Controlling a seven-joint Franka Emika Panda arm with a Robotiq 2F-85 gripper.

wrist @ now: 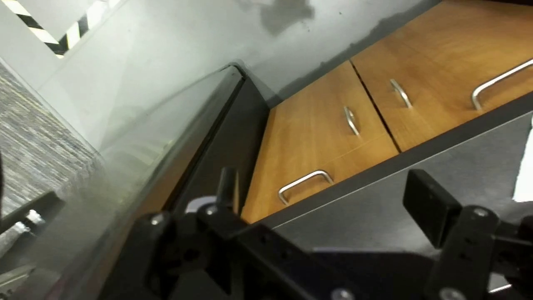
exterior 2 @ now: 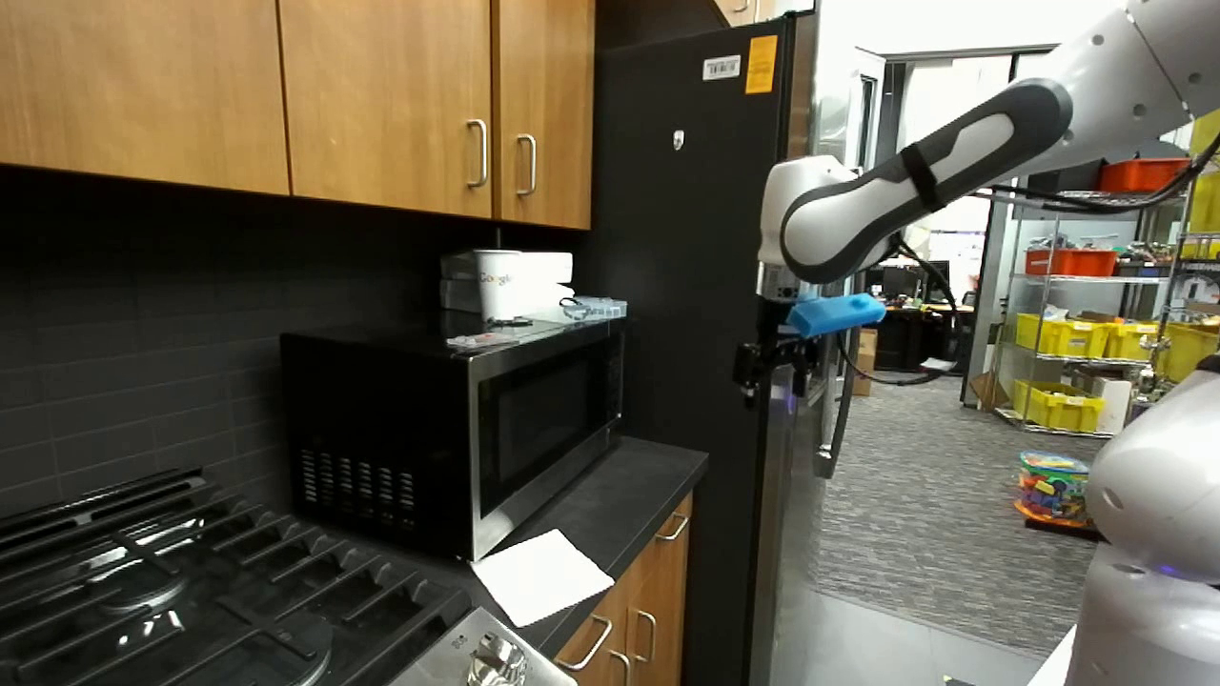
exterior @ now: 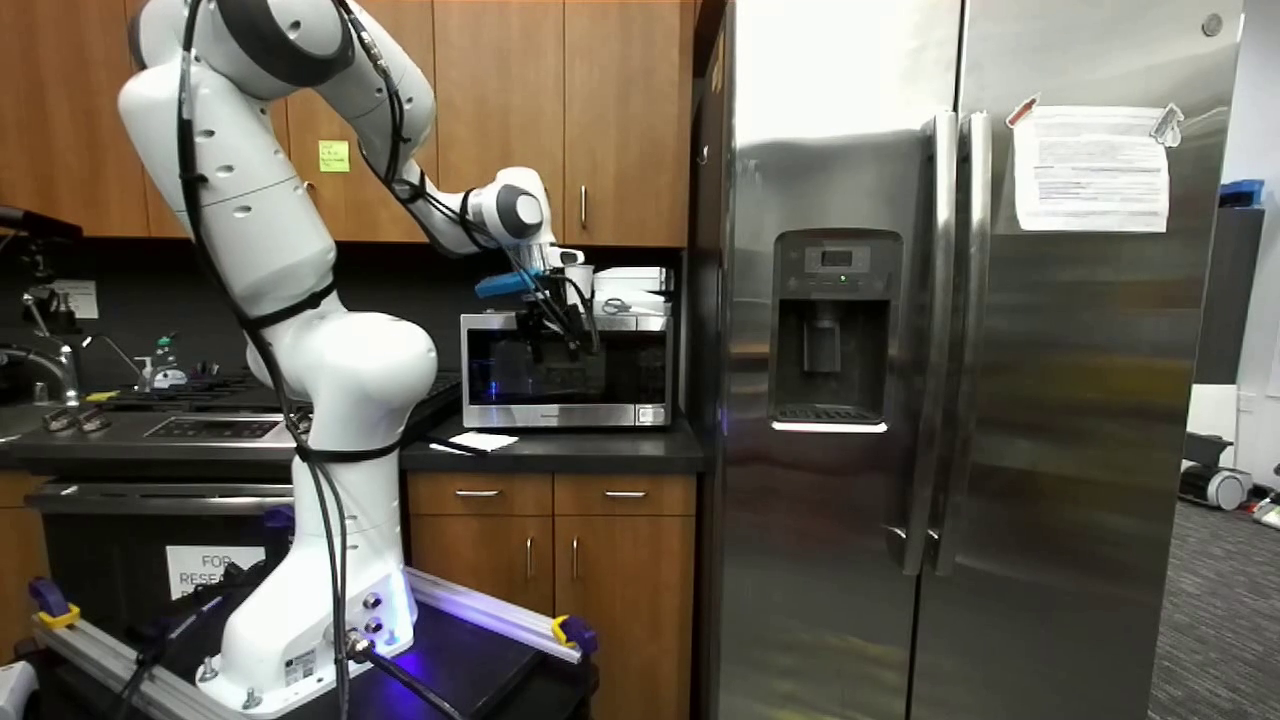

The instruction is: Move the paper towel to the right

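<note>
paper towel: cut off at wrist-view edge | jaws: apparently wide apart, partly blurred

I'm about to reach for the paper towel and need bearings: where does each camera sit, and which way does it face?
Wrist view: behind the open gripper, which spans the bottom, looking down at counter and cabinets.
Exterior view: facing the refrigerator and microwave fronts from out front; the arm shows, base to gripper.
Exterior view: from the stove side, facing along the counter toward the refrigerator; arm and gripper show at right.
Shared: both exterior views show the paper towel on the counter by the microwave.
</note>
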